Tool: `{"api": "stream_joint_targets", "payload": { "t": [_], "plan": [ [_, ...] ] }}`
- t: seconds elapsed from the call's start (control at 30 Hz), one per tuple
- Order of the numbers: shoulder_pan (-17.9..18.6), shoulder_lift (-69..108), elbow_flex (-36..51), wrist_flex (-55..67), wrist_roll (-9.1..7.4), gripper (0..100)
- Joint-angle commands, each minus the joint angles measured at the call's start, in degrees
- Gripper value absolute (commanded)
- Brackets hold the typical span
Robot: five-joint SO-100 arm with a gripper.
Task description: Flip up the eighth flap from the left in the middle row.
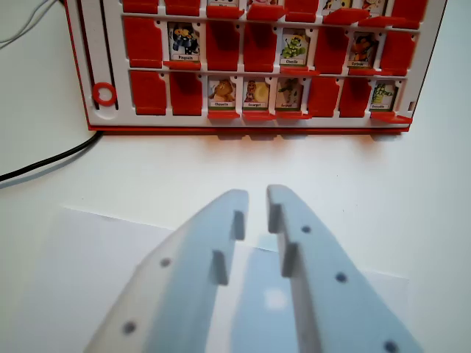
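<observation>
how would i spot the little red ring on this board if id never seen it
Start at the red and white game board across the top of the wrist view. Go to its left end, past the flaps, where a white strip with a dark slot runs down. The red ring sits at the bottom of that slot, the only round piece among square flaps.

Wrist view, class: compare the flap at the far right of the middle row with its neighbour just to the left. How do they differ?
The far-right flap lies down, a plain red panel; the neighbouring flap stands flipped up. The neighbour shows a picture card with a caption too small to read; the far-right one shows none. Both sit in the same row of the red and white board.
</observation>
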Motion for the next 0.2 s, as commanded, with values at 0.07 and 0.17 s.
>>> {"api": "stream_joint_targets", "payload": {
  "t": [0.07,0.17],
  "plan": [
    [-0.26,0.35,-3.34,0.44,0.62,3],
    [-0.62,0.44,-3.16,0.62,1.14,3]
  ]
}}
